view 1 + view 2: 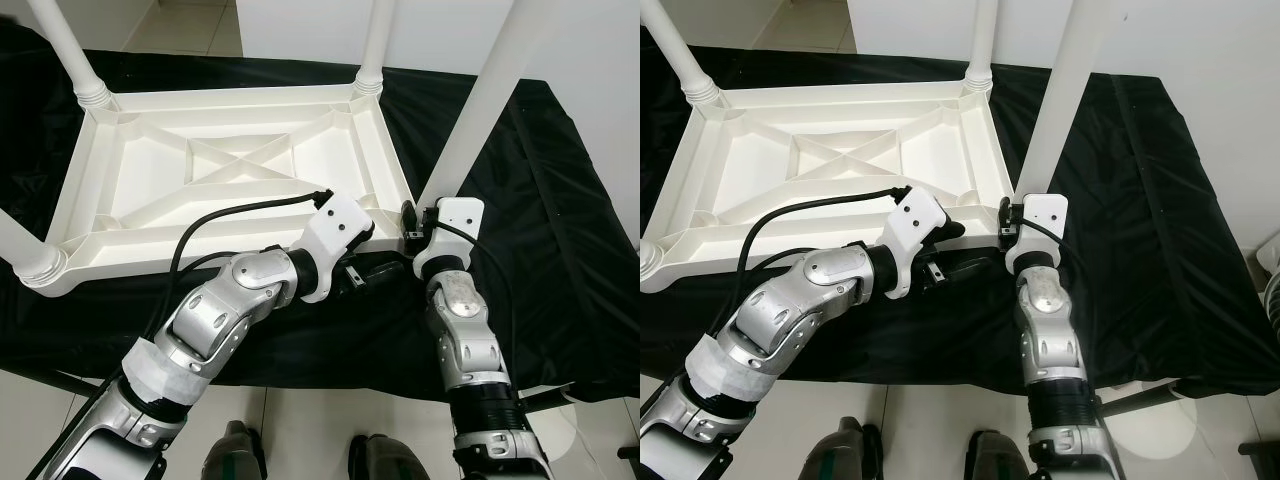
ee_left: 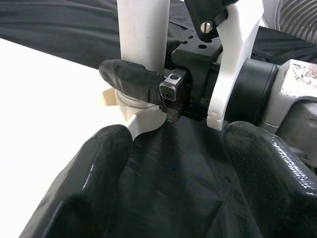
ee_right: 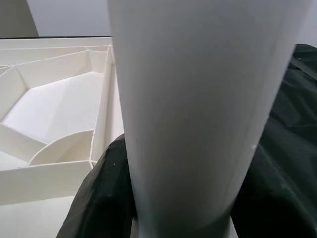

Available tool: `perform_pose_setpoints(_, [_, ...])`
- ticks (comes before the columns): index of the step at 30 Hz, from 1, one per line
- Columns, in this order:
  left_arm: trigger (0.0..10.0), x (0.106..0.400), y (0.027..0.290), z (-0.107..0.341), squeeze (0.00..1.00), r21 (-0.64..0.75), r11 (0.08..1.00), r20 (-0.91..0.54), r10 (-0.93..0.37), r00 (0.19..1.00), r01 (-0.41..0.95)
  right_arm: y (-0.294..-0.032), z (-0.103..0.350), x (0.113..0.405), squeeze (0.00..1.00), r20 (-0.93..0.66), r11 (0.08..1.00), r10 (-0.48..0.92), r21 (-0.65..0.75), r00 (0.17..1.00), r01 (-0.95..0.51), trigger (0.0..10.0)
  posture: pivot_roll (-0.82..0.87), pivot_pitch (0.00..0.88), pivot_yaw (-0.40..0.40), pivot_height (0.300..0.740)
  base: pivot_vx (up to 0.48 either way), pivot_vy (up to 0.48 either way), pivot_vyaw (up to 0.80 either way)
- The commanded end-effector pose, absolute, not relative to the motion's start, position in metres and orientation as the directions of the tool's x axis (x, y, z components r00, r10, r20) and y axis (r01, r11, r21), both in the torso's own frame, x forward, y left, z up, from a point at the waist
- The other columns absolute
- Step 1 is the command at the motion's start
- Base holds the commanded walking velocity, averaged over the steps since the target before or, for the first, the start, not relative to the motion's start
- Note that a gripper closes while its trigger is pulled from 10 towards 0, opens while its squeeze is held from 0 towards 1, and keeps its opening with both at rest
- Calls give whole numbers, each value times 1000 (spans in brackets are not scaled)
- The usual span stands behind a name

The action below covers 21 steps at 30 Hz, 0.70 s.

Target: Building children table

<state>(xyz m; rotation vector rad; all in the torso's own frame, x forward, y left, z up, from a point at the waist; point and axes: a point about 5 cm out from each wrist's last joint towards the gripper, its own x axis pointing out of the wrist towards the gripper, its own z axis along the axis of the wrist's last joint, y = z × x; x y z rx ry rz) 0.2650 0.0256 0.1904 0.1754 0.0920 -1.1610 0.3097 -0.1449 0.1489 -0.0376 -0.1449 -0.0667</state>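
Your right gripper (image 1: 412, 222) is clamped around the white leg (image 1: 480, 100) at the near right corner of the upturned tabletop (image 1: 220, 185); your left gripper (image 1: 375, 268) sits spread apart, holding nothing, just beside that corner

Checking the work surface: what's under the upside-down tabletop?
A black cloth lies under the white tabletop and spreads out around it. Whatever supports the cloth is covered.
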Motion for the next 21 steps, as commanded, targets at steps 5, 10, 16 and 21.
perform_pose_setpoints(5, [10000, 263, 24, 191, 0, 79, 318, -174, -929, 327, 945, -149, 144, 307, 1000, 119, 995, -93, -15, 989, 95, 10000, -30, 115, 30, 740, 0, 0, 0])
perform_pose_setpoints(10, [10000, 263, 23, 191, 0, 81, 321, -171, -928, 330, 944, -148, 154, 308, 1000, 167, 998, 62, -19, 984, -59, 10000, -30, 113, 28, 740, 0, 0, 0])
perform_pose_setpoints(16, [10000, 264, 23, 192, 0, 80, 318, -170, -929, 328, 945, -148, 159, 308, 0, 161, 958, 272, -139, 949, -251, 10000, -30, 114, 30, 740, 0, 0, 0])
perform_pose_setpoints(21, [10000, 263, 23, 192, 0, 81, 316, -171, -930, 325, 945, -153, 166, 310, 0, 160, 909, 396, -207, 904, -361, 10000, -26, 113, 30, 740, 0, 0, 0])
